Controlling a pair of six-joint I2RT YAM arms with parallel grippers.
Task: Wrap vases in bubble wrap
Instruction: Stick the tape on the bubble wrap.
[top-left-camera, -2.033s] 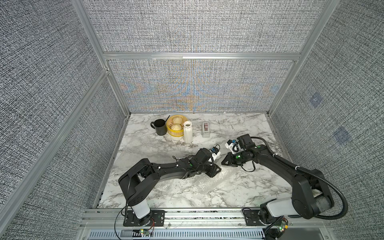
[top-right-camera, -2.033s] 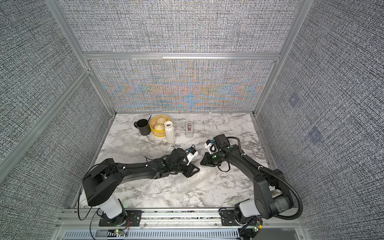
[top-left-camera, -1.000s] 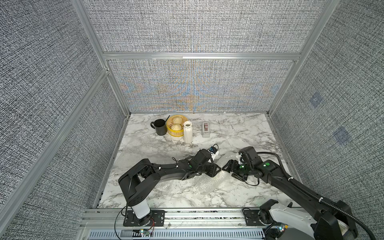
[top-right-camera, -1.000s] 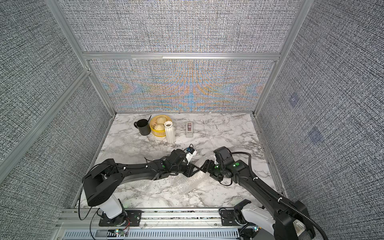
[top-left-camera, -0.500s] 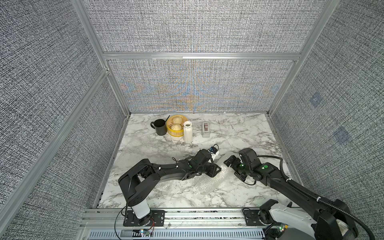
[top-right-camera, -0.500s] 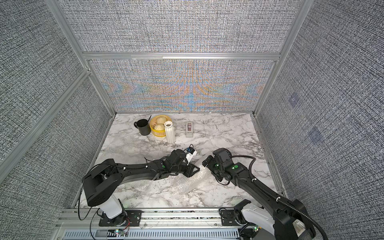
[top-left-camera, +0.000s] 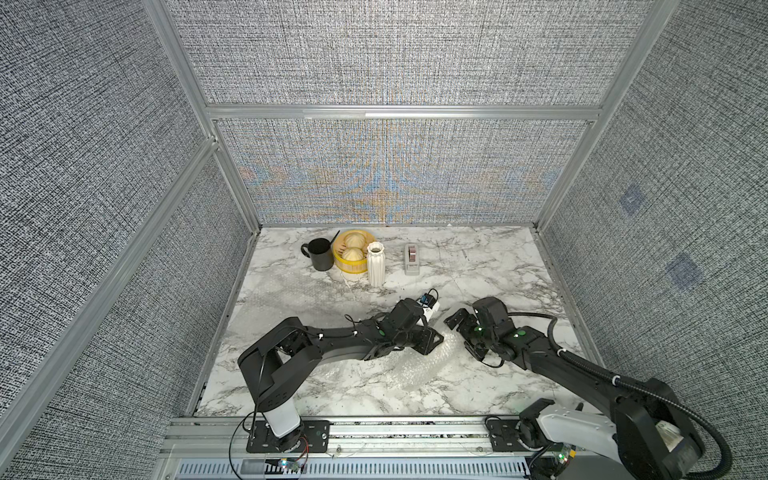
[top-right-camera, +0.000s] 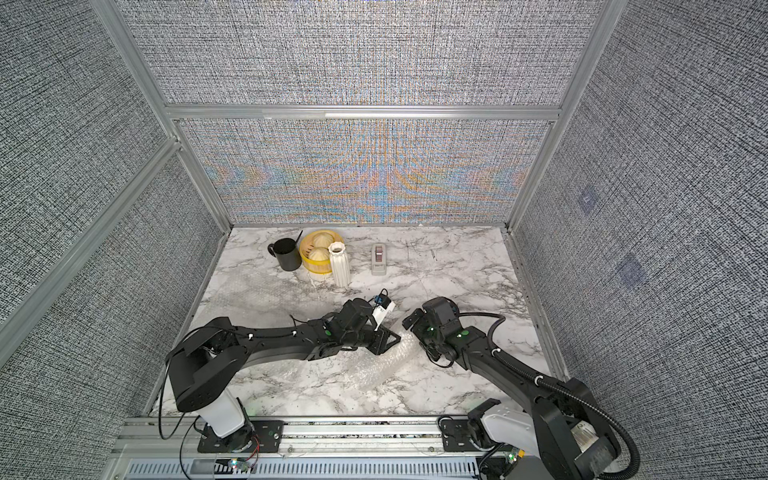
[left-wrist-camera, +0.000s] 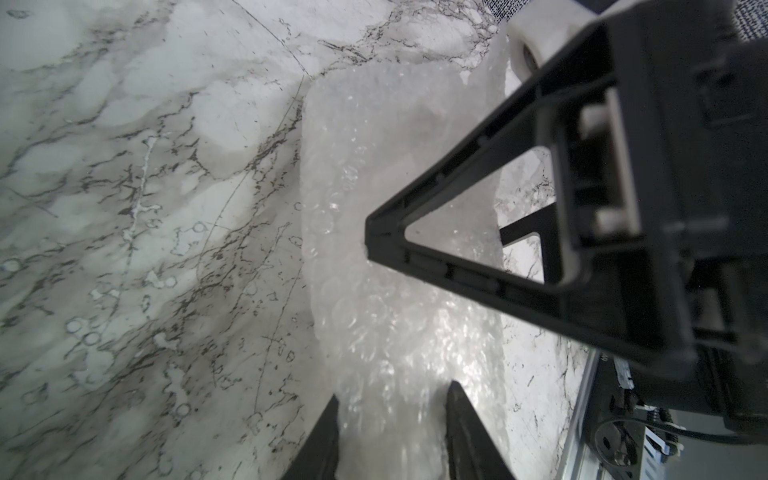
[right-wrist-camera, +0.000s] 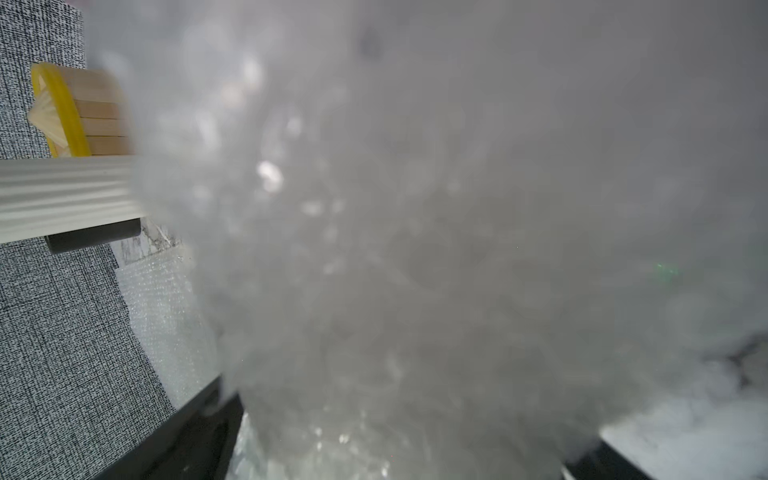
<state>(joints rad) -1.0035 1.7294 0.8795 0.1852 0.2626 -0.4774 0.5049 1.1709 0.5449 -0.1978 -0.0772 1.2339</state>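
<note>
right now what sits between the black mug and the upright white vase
The yellow steamer basket with two buns, between mug and vase, in both top views.

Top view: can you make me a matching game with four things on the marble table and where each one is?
Things:
1. black mug with a handle
2. white ribbed ceramic vase
3. grey tape dispenser
4. clear bubble wrap roll

Places:
A. lying down, nearest the front
B. standing between the yellow round basket and the dispenser
C. alone at the back, apart from the rest
D. beside the basket, on the side away from the vase

Pairs: 1-D, 2-B, 3-C, 4-A.
</note>
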